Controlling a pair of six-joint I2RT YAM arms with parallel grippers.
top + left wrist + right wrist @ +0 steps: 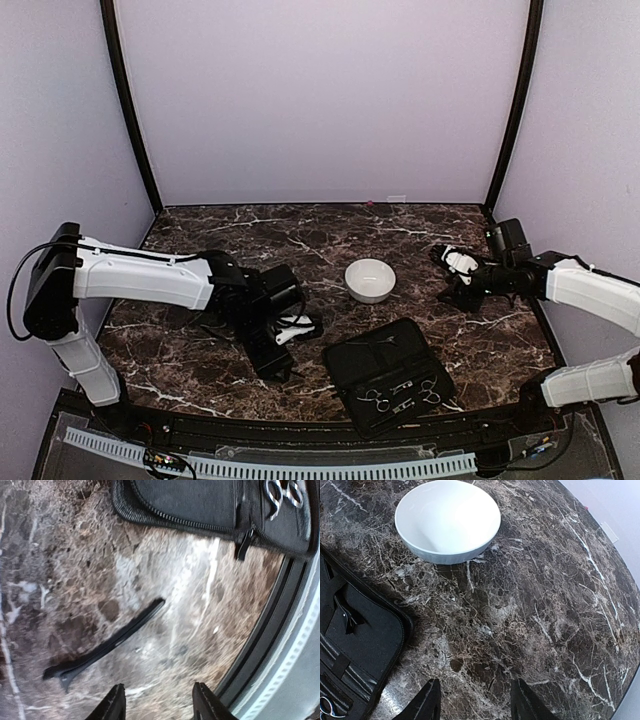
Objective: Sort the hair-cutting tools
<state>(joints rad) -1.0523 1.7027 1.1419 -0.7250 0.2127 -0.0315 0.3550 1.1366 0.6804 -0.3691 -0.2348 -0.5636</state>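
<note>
A thin dark stick-like tool (107,645) lies flat on the marble in the left wrist view, just ahead and to the left of my left gripper (160,705). That gripper is open with nothing between its fingers. Silvery scissors (378,401) with ring handles sit strapped in the open black case (380,355); a second pair (430,391) lies beside them. My left gripper (300,328) hovers left of the case. Far right, my right gripper (450,262) hangs open over bare marble, its fingers (425,702) empty.
One white bowl (370,280) stands empty behind the case, also seen as the bowl (447,520) ahead of the right gripper. The case's zipper edge (200,525) runs close to the dark tool. The table's black front rail (270,630) lies on the near side of the left gripper.
</note>
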